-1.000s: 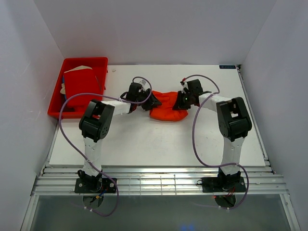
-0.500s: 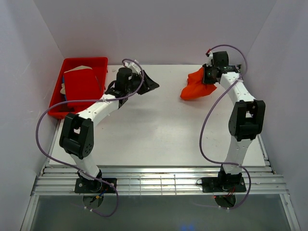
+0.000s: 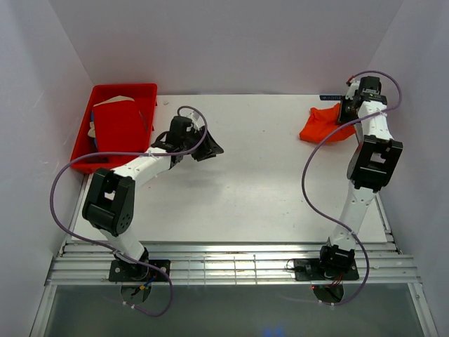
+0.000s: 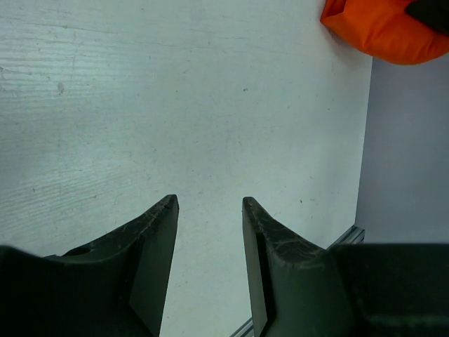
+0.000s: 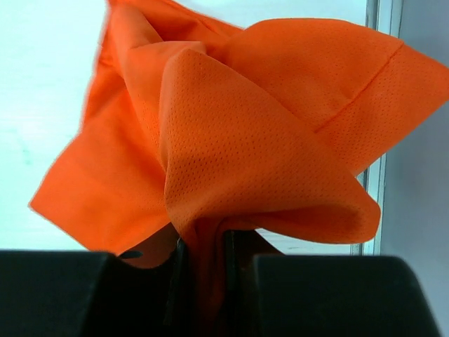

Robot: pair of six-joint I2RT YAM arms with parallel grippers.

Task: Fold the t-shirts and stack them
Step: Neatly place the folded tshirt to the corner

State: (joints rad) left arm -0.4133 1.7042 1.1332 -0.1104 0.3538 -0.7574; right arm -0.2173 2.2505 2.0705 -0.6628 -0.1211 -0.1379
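A: Two shirts are in sight. What is on the left side?

B: The deeper red t-shirt (image 3: 119, 125) lies as a flat, squared shape in the red tray (image 3: 123, 88), well to the left of the left fingers (image 3: 209, 147). Those fingers stand apart with nothing between them, over the bare desk (image 3: 245, 189).

A: And on the right?

B: The right fingers (image 3: 346, 112) are clamped on a bunched fold of the orange t-shirt (image 3: 321, 128). The cloth spreads crumpled just in front of them, at the far right corner of the desk. The left fingers are well apart from it.

A: So the step in hand is to spread it?

B: I judge so, because it is not yet folded. One pinch on a bunch will not flatten it. It would be better to bring it toward the middle, where both arms reach. There the left fingers can take a second corner or hem, and both pull apart gently. Near the desk edge the cloth could slip off.
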